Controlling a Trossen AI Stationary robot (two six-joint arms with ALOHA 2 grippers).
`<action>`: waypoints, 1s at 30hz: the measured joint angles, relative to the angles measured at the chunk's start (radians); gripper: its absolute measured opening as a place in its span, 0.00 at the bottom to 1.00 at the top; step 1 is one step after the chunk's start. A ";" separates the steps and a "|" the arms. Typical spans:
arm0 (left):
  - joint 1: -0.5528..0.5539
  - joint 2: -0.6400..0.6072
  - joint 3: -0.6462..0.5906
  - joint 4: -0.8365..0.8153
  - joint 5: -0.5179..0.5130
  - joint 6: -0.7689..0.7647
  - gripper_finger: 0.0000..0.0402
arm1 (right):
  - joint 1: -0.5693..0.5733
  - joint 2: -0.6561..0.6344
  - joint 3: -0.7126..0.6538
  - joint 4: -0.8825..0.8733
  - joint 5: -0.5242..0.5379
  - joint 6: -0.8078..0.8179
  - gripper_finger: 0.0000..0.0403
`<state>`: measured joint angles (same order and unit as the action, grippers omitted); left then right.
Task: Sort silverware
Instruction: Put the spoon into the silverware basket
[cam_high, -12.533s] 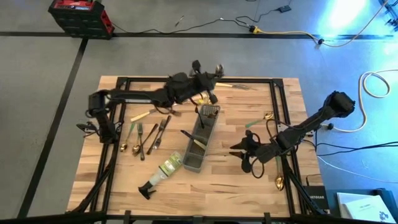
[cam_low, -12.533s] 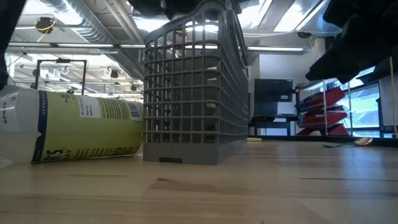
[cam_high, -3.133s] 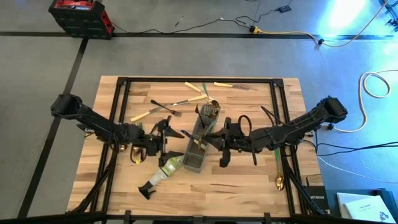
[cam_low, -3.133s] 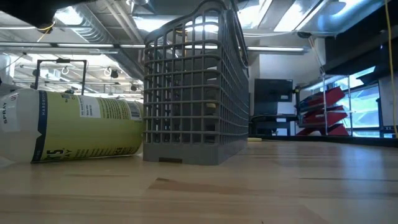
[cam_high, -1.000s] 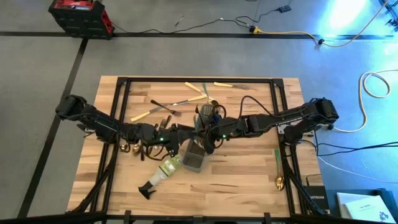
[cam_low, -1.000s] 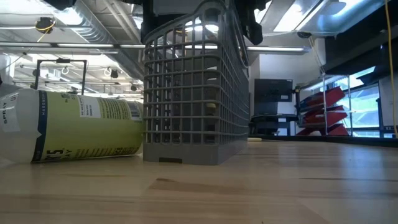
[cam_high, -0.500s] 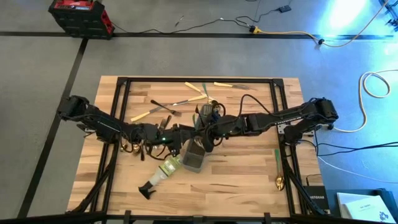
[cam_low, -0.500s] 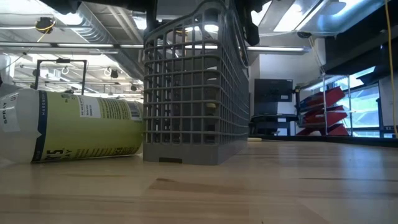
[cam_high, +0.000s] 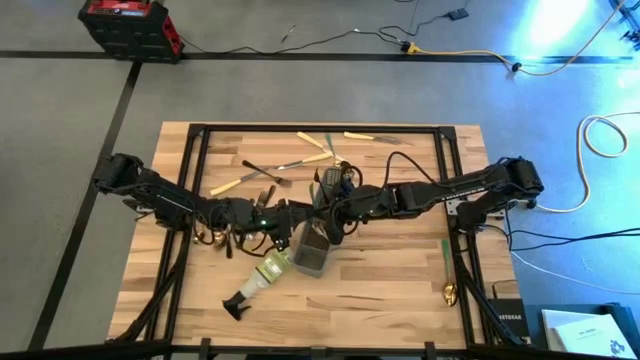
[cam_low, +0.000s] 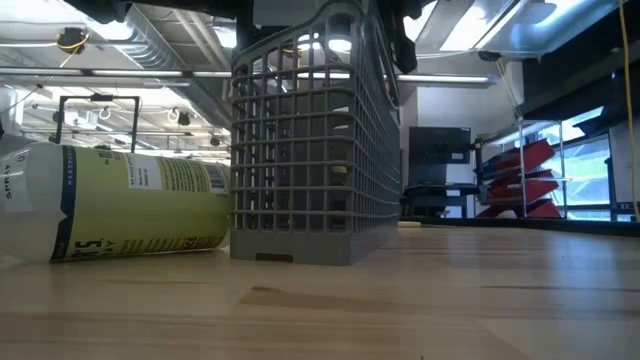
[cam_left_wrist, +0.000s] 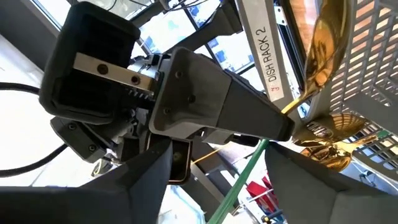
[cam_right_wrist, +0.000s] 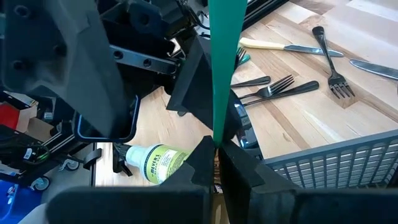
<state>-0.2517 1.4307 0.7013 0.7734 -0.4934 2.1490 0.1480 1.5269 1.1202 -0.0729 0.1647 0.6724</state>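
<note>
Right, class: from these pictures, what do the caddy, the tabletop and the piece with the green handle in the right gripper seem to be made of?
Caddy: probably grey plastic, matte; moulded open grid walls.
Tabletop: wood, pale with a slight sheen; visible grain and plank seams.
Green handle: smooth, flat, even colour, likely plastic or enamel; the right gripper is shut on it.
</note>
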 joint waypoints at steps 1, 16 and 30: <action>0.001 0.000 0.000 0.000 0.000 -0.001 0.56 | 0.000 0.000 0.000 0.000 0.000 0.000 0.00; 0.020 0.013 0.014 -0.055 -0.008 -0.016 0.38 | 0.000 0.000 0.000 0.003 0.000 0.000 0.00; 0.011 0.080 0.069 -0.053 -0.138 -0.002 0.03 | 0.002 -0.001 -0.001 -0.001 0.009 -0.020 0.00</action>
<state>-0.2410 1.5112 0.7708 0.7204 -0.6309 2.1471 0.1501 1.5257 1.1194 -0.0735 0.1740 0.6528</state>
